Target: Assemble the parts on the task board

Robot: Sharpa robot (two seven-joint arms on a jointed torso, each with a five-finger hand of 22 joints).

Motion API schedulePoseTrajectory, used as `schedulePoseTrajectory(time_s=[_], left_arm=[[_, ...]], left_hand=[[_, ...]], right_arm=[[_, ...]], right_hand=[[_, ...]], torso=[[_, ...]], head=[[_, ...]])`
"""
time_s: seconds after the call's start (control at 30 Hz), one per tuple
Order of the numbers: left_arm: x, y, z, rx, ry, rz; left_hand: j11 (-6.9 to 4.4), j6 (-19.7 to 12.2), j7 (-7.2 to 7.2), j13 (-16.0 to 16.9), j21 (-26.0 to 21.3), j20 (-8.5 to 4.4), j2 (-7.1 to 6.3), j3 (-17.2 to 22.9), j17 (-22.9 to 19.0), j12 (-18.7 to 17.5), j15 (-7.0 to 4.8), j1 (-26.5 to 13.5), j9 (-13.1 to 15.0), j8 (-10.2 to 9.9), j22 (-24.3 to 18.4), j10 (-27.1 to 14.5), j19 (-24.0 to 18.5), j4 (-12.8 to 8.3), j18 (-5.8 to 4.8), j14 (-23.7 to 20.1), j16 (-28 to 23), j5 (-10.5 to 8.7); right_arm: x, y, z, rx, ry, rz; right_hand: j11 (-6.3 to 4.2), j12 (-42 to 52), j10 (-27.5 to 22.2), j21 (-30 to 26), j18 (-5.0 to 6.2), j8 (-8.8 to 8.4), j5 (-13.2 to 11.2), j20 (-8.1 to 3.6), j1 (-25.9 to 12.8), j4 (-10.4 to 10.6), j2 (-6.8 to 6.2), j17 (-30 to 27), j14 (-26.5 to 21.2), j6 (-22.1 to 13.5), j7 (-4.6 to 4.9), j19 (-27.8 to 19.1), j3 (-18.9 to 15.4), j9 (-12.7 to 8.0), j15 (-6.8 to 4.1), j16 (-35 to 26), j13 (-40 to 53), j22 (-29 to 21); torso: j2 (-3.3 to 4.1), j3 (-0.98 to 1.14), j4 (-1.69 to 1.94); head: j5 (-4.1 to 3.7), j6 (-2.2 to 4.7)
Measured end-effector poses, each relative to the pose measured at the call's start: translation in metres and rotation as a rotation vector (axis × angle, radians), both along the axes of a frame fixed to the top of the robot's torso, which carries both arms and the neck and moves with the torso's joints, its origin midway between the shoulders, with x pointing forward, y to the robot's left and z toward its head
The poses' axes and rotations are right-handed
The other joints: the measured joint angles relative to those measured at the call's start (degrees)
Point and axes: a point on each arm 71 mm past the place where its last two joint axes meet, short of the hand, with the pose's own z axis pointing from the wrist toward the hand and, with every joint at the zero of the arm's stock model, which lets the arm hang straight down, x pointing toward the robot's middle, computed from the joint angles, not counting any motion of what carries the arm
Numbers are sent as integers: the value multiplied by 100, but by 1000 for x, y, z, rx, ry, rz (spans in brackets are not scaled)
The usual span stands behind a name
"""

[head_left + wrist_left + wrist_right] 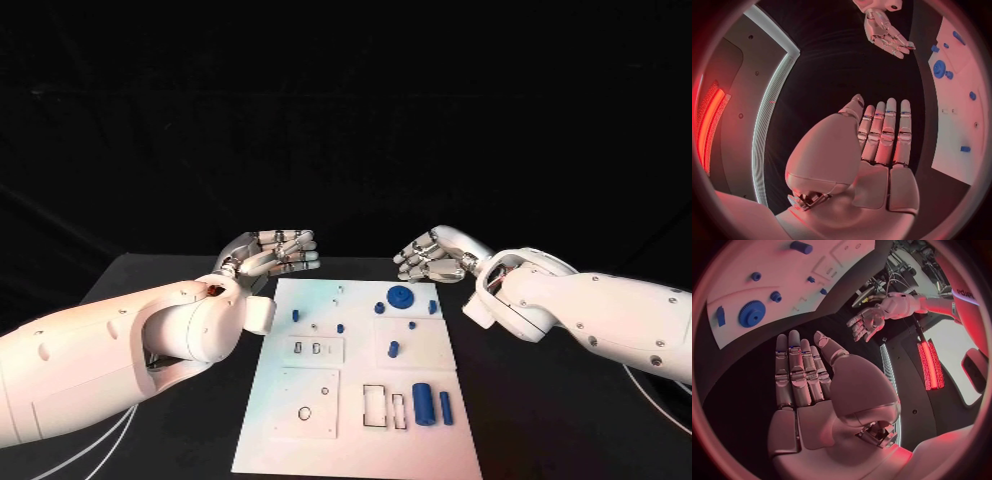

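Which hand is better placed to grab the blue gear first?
Probably right. The right hand hovers empty just past the board's far edge, nearest the blue gear. The left hand, also empty, sits beyond the board's opposite far corner.

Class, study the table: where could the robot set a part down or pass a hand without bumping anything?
Bare black table lies beyond the task board, between the left robot hand and the right robot hand, both holding nothing. The board's near edge is bare white. It is crowded near the blue gear and round the large blue cylinder by the slots.
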Motion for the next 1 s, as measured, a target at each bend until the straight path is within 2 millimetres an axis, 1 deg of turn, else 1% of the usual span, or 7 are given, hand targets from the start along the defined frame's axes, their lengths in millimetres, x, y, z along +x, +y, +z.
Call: schedulePoseTrajectory(time_s=[0.07,0.17,0.47,0.57,0.63,0.7,1.0], left_arm=[[-3,-1,4,-4,-7,-17],[-8,-2,10,-12,-18,-42],[-18,-5,24,-32,-45,-87],[-20,-6,27,-36,-50,-97],[-21,-7,29,-38,-54,-104],[-22,-7,32,-41,-60,-109],[-23,-7,39,-43,-74,-117]], left_hand=[[-8,0,0,0,0,-15,0,0,0,-27,13,0,-6,0,-8,8,15,0,0,13,0,0],[10,20,20,0,0,-20,0,0,-12,-86,21,0,-17,-37,-19,30,20,0,0,21,-39,0],[12,32,33,0,0,-8,-69,-48,-27,-177,42,-69,-27,-94,-53,69,32,48,0,42,-111,0],[32,54,29,0,-22,0,-69,-86,-34,-200,22,-69,-27,-95,-60,90,40,55,0,61,-134,0],[32,62,21,0,-22,0,-94,-86,-35,-200,22,-94,-27,-95,-66,90,40,55,0,61,-134,0],[32,62,21,1,-22,0,-94,-103,-34,-231,22,-94,-33,-95,-66,90,40,72,0,61,-134,0],[32,61,21,1,-22,0,-109,-119,-40,-251,22,-109,-33,-123,-77,90,40,88,0,61,-157,-1]], right_arm=[[0,4,2,-48,-21,19],[0,12,7,-123,-63,47],[0,29,16,-310,-184,97],[-1,33,17,-357,-218,107],[-1,35,18,-390,-239,112],[-1,37,18,-422,-255,115],[-2,41,16,-519,-264,111]], right_hand=[[-154,0,381,519,3,0,146,-241,-19,4,-111,259,690,218,-133,455,55,17,-230,276,37,271],[-217,-23,518,905,3,0,232,-371,-89,22,-180,471,829,275,-190,676,74,17,-314,371,62,501],[-205,-69,384,1503,3,-101,265,-384,-294,50,-348,808,828,300,-153,1133,248,9,-313,371,40,908],[-180,-69,344,2124,-14,-136,432,-384,-375,36,-402,915,827,307,-160,1530,356,9,-313,371,49,1720],[-184,-69,270,2489,-136,-153,519,-382,-425,39,-453,985,827,307,-160,1736,419,9,-313,371,50,2212],[-158,-69,205,2739,-136,-168,543,-379,-475,51,-503,1041,827,307,-160,1875,450,9,-313,371,50,2560],[-177,-68,-79,3196,-224,-168,493,-348,-655,161,-590,1207,804,307,-160,2067,483,16,-291,371,19,3208]], torso=[[65,1,3],[162,4,12],[416,11,30],[491,15,29],[539,14,26],[580,14,23],[719,22,30]], head=[[4,3],[5,5],[-37,42],[-38,55],[-38,63],[-44,69],[-47,81]])
